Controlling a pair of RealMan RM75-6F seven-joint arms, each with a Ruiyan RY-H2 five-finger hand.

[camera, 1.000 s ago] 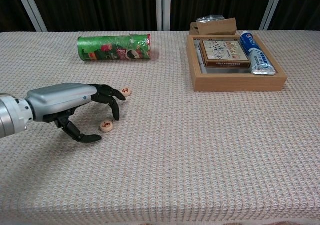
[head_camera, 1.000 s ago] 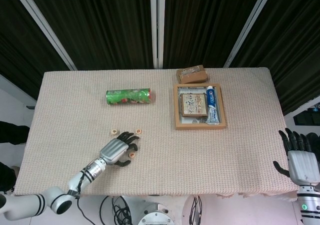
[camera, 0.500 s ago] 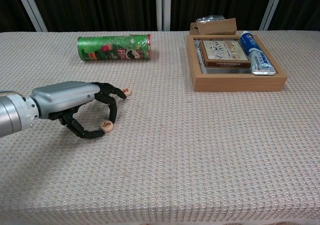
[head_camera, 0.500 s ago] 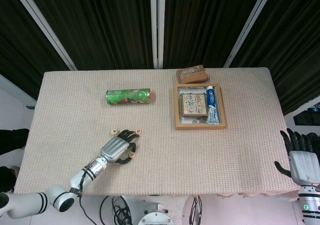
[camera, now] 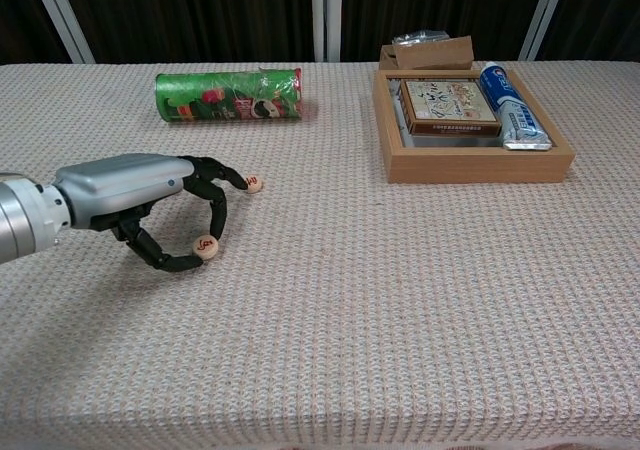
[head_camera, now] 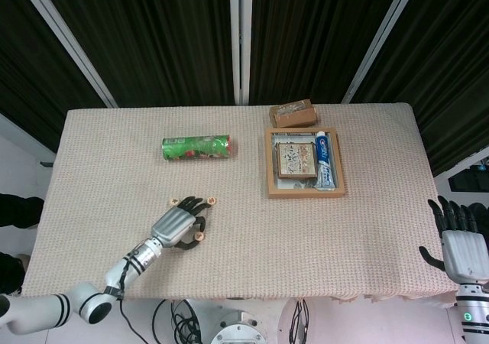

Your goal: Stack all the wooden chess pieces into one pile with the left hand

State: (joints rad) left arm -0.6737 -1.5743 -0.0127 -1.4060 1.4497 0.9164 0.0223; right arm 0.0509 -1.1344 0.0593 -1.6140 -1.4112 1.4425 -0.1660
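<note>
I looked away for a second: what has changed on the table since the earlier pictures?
The left hand closed thumb and finger on the near chess piece, which now sits pinched and tilted. The far chess piece, green can, wooden tray and right hand stayed put.

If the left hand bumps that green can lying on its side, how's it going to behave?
The green can lies on its side, a long cylinder, so a nudge across its length would probably roll it; the woven table cloth may slow it. It looks like a thin snack tube, likely light for its size. Pushed end-on, it would more likely slide or swing round than roll.
</note>
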